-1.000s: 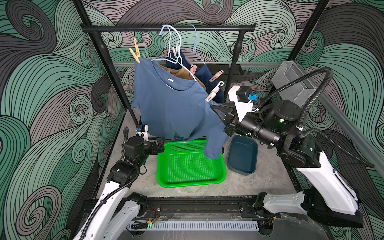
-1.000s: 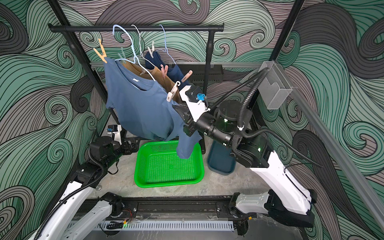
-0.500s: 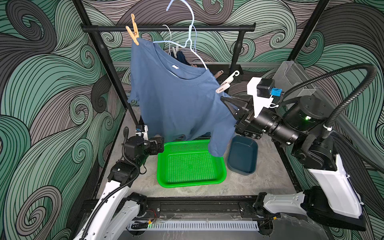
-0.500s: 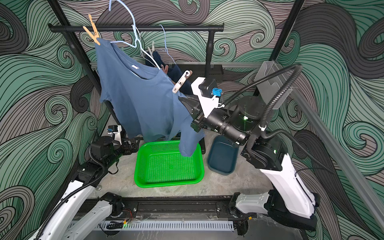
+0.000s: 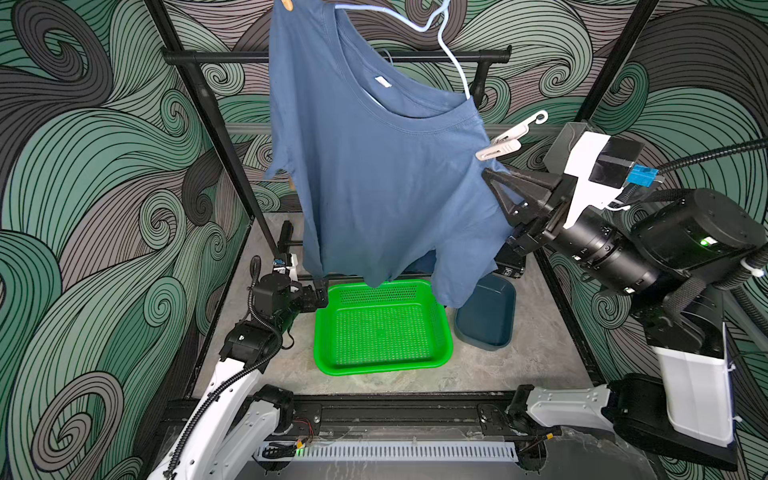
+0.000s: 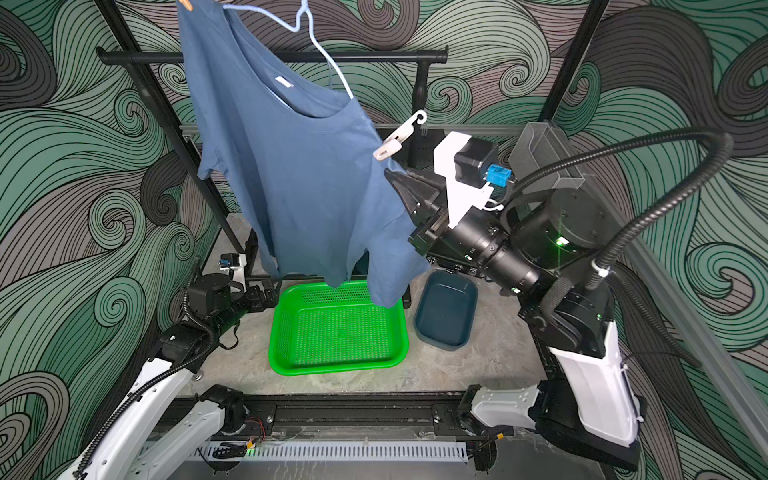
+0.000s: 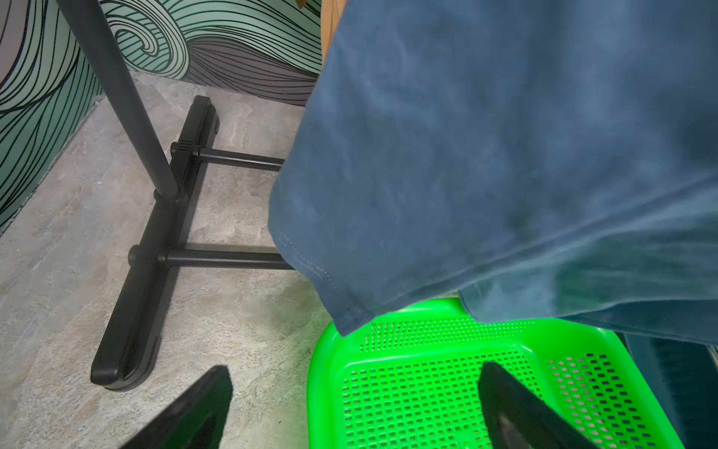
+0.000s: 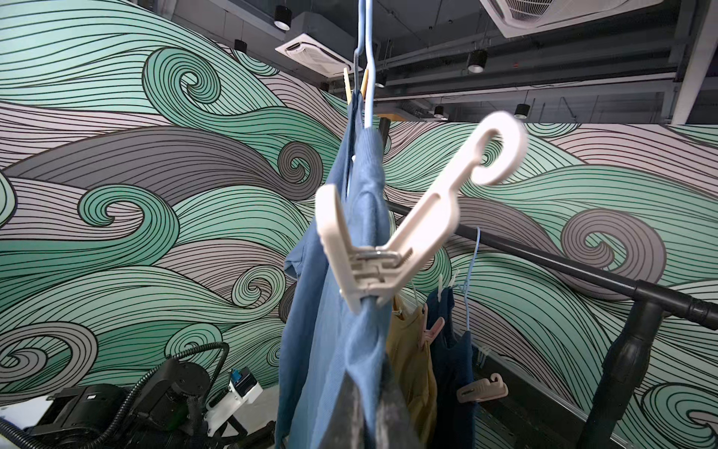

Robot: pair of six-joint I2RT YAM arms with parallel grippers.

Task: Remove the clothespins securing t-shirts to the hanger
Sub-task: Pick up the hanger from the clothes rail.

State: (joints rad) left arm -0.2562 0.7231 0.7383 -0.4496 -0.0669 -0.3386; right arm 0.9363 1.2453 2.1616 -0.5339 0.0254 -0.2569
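1. A medium-blue short-sleeved t-shirt (image 5: pixel 374 187) is seen hung on a pale blue wire hanger (image 5: pixel 457 70). It fills the upper centre of both top views, in front of the black horizontal rail (image 5: pixel 490 56).
2. A white hook-ended plastic clothespin (image 5: pixel 505 139) is clipped on the shirt's shoulder right of centre. An orange plastic clothespin (image 5: pixel 286 4) is clipped on the other shoulder at the top edge of the frame.
3. The right tool (image 5: pixel 489 176) is closed just below the white clothespin. Blue fabric appears to be pinched between its jaws, though the contact is partly hidden in the right wrist view.
4. The left tool (image 7: pixel 355 373) is spread wide with nothing in it. It is held low at the lower left of the top views, beside a bright green perforated plastic basket (image 5: pixel 382 368).
5. A dark blue plastic bin (image 5: pixel 486 316) is set just right of the basket on the grey counter (image 5: pixel 519 361).
6. In the right wrist view, a mustard t-shirt (image 8: pixel 408 350) and a navy t-shirt (image 8: pixel 452 357) are seen hanging at lower right, with a pink clothespin (image 8: pixel 429 330) between them.
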